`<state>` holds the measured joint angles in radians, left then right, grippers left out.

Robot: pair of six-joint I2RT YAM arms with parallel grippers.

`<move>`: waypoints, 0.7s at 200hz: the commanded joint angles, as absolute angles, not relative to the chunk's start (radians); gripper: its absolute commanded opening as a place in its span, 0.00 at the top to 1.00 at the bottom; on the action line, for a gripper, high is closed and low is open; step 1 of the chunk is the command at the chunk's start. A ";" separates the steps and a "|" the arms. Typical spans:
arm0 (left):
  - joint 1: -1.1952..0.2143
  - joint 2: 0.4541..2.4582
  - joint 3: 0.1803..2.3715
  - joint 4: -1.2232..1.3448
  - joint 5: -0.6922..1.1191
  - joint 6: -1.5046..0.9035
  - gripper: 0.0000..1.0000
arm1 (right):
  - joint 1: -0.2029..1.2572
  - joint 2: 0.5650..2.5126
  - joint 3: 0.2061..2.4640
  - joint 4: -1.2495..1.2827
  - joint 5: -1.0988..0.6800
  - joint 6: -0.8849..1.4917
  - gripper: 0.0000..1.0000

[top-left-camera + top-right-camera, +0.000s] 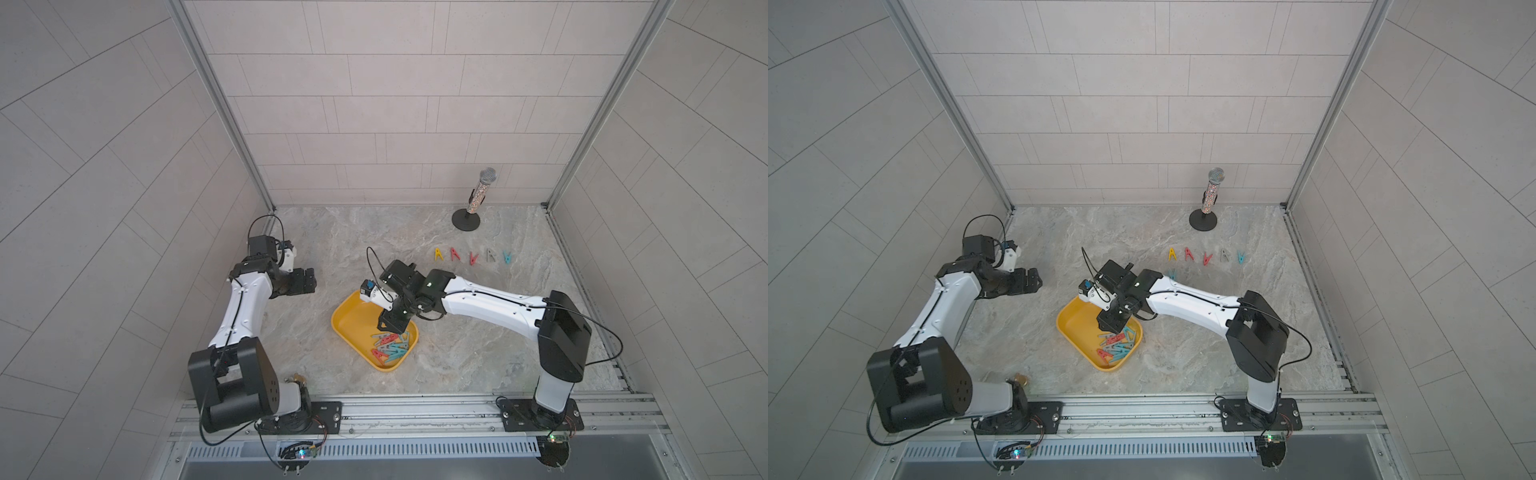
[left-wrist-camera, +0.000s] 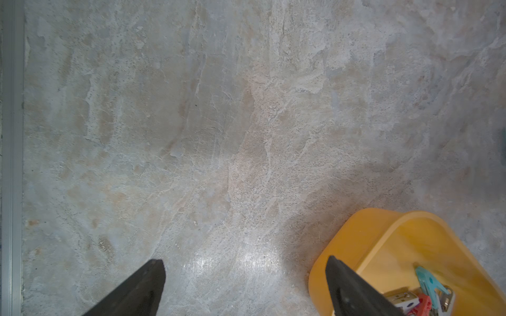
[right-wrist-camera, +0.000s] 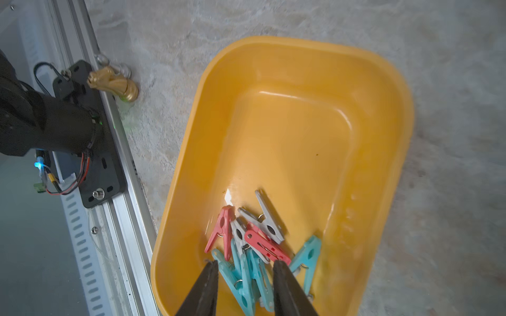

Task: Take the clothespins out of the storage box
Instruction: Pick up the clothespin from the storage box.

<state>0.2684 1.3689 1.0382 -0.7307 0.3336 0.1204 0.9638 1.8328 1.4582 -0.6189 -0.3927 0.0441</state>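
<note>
Yellow plastic, shallow and round-cornered, the storage box (image 3: 388, 131) holds a heap of small A-shaped plastic clothespins (image 3: 254, 246), teal, red and grey, crowded into the end directly beneath the right gripper (image 3: 246, 264). Those jaws stand partly apart, clenched on nothing, their tips down at the heap.

The likeliest fault, in my judgement, is a double pick. At least two teal pegs (image 3: 247, 276) lie crossed between the jaws, and a red peg (image 3: 267, 247) rests over them with one end close to a finger's inner face. Shutting here could clamp several at once, or catch one by a slanted leg so it squirts free. Tangled springs could also drag a neighbour up and drop it. A tip pressed too low might shove the light box along the stone-patterned table (image 2: 191, 123).

Ahead of the fingertips lie a second red peg (image 3: 223, 232) and a grey peg (image 3: 267, 219). Another teal peg (image 3: 308, 254) sits outside the jaws, just beside a finger's outer face. The left gripper (image 2: 243, 261) hangs fully released and empty, with the box outside its jaws, past one finger. A row of five pegs (image 1: 472, 257) lies on the table, well apart from both grippers.
</note>
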 commanded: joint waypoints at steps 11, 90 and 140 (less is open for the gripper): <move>0.276 1.373 1.057 -0.736 0.333 0.117 0.00 | 0.995 1.910 1.517 -0.652 -0.379 0.010 0.63; 0.277 1.371 1.057 -0.737 0.333 0.117 0.00 | 1.011 2.074 1.634 -0.707 -0.304 -0.037 0.63; 0.276 1.374 1.057 -0.738 0.331 0.117 0.00 | 1.011 2.136 1.688 -0.747 -0.286 -0.067 0.63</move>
